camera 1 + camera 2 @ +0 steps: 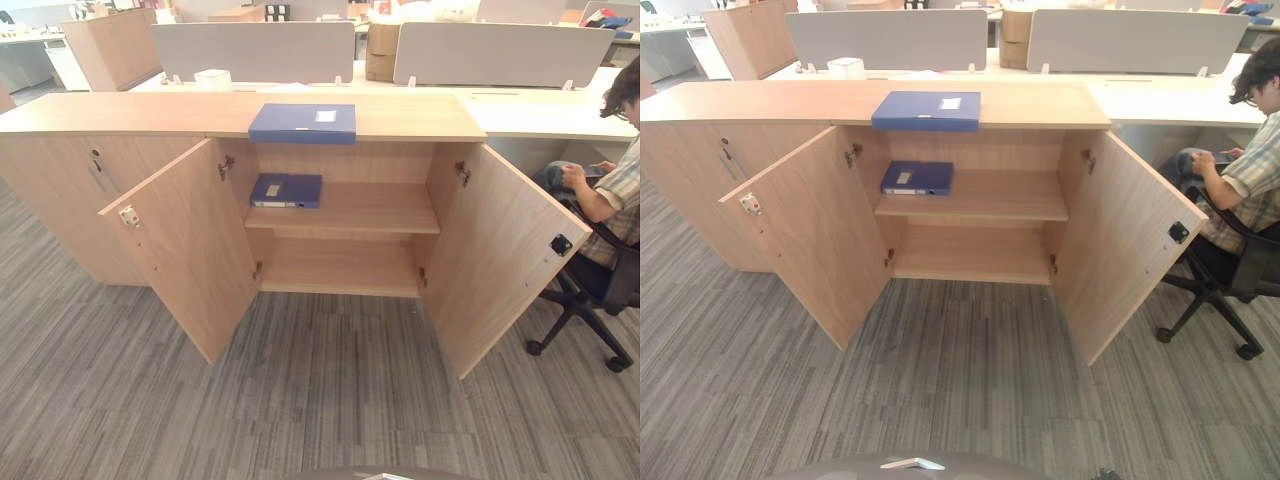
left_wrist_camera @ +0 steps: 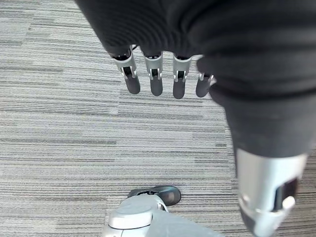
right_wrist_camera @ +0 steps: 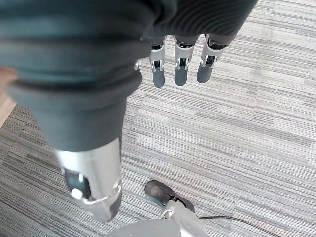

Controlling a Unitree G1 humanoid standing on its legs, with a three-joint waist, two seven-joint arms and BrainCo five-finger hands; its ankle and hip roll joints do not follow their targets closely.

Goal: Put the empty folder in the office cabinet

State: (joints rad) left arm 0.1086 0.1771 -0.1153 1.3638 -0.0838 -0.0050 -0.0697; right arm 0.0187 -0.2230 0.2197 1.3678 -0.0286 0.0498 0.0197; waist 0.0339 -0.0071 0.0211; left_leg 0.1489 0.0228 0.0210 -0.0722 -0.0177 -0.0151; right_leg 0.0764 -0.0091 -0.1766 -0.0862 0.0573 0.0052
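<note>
Evidently unstarted: blue folder (image 1: 302, 122) lies flat atop the open office cabinet (image 1: 340, 265).
A second folder (image 1: 286, 190) already rests on the upper shelf; left hand (image 2: 155, 79) and right hand (image 3: 180, 66) hang over carpet, fingers relaxed, holding nothing.

Silver, dark-tipped fingers (image 2: 156, 81) under dark ribbed hand covers
</note>
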